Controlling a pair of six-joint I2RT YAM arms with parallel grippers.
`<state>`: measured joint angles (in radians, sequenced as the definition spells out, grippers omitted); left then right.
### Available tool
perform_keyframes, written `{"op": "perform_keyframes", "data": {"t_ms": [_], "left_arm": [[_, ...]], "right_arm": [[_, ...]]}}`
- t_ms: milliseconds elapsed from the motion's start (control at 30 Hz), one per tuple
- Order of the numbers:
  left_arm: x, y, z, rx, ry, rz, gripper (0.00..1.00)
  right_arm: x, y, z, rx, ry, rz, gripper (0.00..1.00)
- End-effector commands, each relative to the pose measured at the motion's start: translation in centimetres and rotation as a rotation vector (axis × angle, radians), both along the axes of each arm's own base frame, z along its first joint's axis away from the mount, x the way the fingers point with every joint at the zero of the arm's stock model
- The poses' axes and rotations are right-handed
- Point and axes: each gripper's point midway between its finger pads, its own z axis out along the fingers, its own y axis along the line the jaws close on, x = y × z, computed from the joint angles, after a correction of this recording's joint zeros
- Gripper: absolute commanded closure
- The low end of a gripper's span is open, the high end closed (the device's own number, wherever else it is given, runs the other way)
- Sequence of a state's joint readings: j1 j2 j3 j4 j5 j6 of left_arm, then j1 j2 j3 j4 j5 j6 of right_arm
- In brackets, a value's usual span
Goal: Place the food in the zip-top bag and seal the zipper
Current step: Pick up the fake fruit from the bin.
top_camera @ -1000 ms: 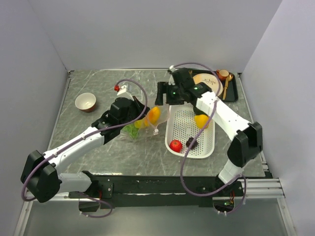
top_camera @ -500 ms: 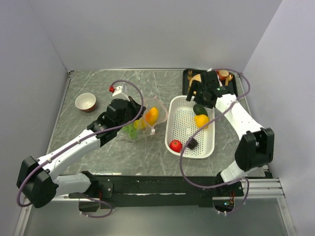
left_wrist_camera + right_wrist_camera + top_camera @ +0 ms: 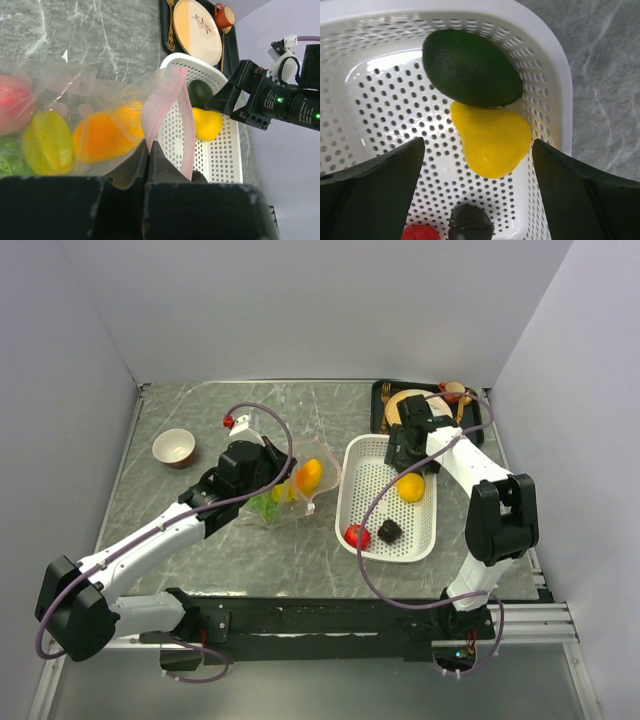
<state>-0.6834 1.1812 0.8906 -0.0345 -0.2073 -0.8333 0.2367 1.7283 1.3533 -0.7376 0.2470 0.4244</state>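
The clear zip-top bag lies left of the basket. My left gripper is shut on its pale pink zipper and holds the mouth up. Inside the bag are the orange mango, a yellow-green fruit, a pink peach and green grapes. My right gripper hangs open above the basket's far end, over the dark green avocado and a yellow fruit. A small dark piece and the red tomato lie nearer in the basket.
The white perforated basket stands right of the bag. Behind it a black tray holds a cream plate, a gold spoon and an orange cup. A small bowl sits at the far left.
My right gripper has left the bag's mouth, swung right past the tray and come down over the basket's far end. The mango now rests in the bag. The left gripper kept its hold.
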Motion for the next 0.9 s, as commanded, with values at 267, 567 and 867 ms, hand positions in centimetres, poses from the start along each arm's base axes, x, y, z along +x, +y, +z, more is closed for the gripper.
{"op": "perform_keyframes", "data": {"t_ms": [267, 567, 867], "left_arm": [[0.4, -0.7, 0.5, -0.010, -0.011, -0.012, 0.99], [0.5, -0.9, 0.2, -0.007, -0.005, -0.016, 0.99], [0.5, -0.6, 0.4, -0.007, -0.010, -0.008, 0.99]], "right_arm": [[-1.2, -0.9, -4.4, -0.028, 0.142, 0.046, 0.06], [-0.9, 1.6, -4.6, 0.102, 0.141, 0.109, 0.27], [-0.7, 3.4, -3.8, 0.196, 0.114, 0.176, 0.58]]}}
